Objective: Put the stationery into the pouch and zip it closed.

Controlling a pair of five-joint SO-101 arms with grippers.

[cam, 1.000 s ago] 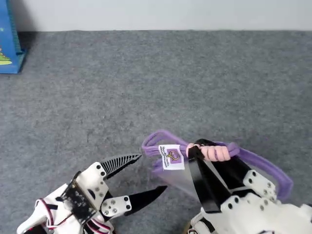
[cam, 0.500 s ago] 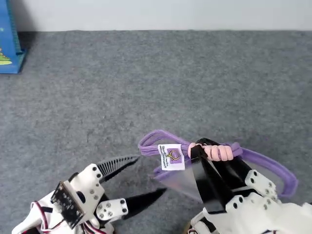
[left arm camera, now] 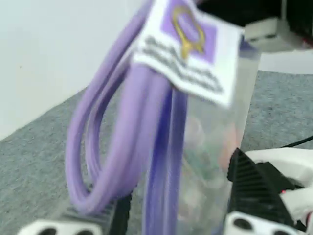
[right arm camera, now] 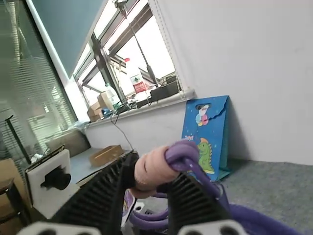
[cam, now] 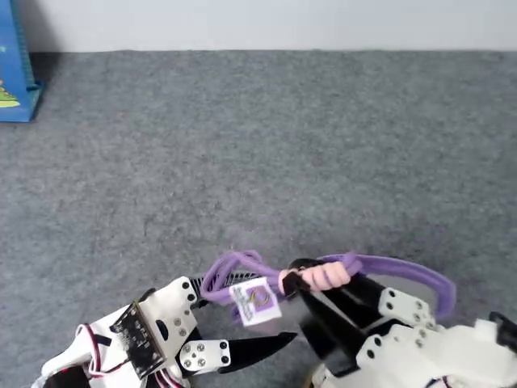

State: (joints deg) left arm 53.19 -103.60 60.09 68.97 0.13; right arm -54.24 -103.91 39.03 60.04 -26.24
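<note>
The pouch (cam: 380, 268) is clear plastic with purple trim and a white label (cam: 257, 301). It hangs above the grey mat, near the front edge. My right gripper (cam: 311, 283) is shut on the pouch's pink zipper pull (cam: 317, 277), which also shows between its black fingers (right arm camera: 105, 196) in the right wrist view (right arm camera: 152, 172). My left gripper (cam: 250, 311) is open, with one finger on each side of the pouch's labelled end. Close up, the purple trim (left arm camera: 146, 137) and label (left arm camera: 188, 49) sit between the left fingers (left arm camera: 252, 188). Blurred coloured items (left arm camera: 205, 147) show through the clear wall.
A blue gift bag (cam: 14, 69) with a dinosaur stands at the far left by the wall, seen also as the blue bag (right arm camera: 208, 132). The grey mat (cam: 258, 137) stretches back to the white wall.
The right gripper has carried the pouch left and toward the front. The left arm has shifted right, so its open fingers now straddle the pouch's labelled end.
</note>
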